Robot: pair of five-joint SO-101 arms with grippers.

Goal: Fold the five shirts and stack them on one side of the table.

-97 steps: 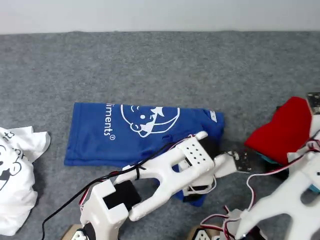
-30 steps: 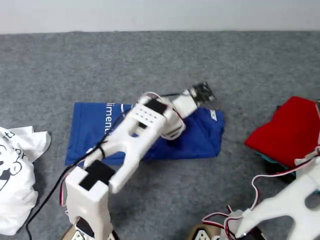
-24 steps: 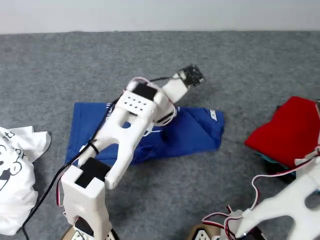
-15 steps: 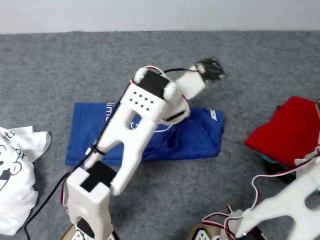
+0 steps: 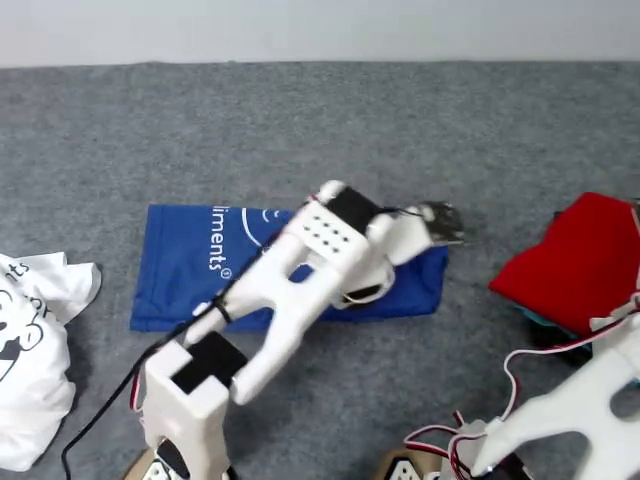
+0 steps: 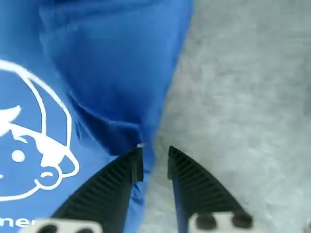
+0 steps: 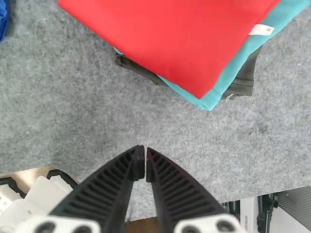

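The blue shirt [image 5: 200,270] lies folded into a long strip in the middle of the grey bench [image 5: 350,110]. The left hand [image 6: 154,155] sits right at the strip's near long edge. Its jaws are parted by a narrow gap, one finger [image 6: 127,171] over blue cloth and the other over bare felt, with nothing clamped that I can make out.

That straddle is what worries me. If the hand closes here, it may catch only the top layer at the edge. Any lift or pull would then peel the fold open instead of moving the whole bundle. If it presses down and drags instead, the felt looks grippy enough to hold the lower layers back and bunch the strip into wrinkles.

The right hand [image 7: 145,155] is clenched and empty, well above the bench just beside the stack. There the red shirt [image 7: 170,39] tops a teal shirt [image 7: 243,63] and a dark garment [image 7: 138,68], whose edges stick out unevenly. Bringing the blue shirt across could nudge that pile askew, or bring the two arms into contact.

The white shirt [image 5: 30,340] lies crumpled at the far side of the bench, not yet folded.
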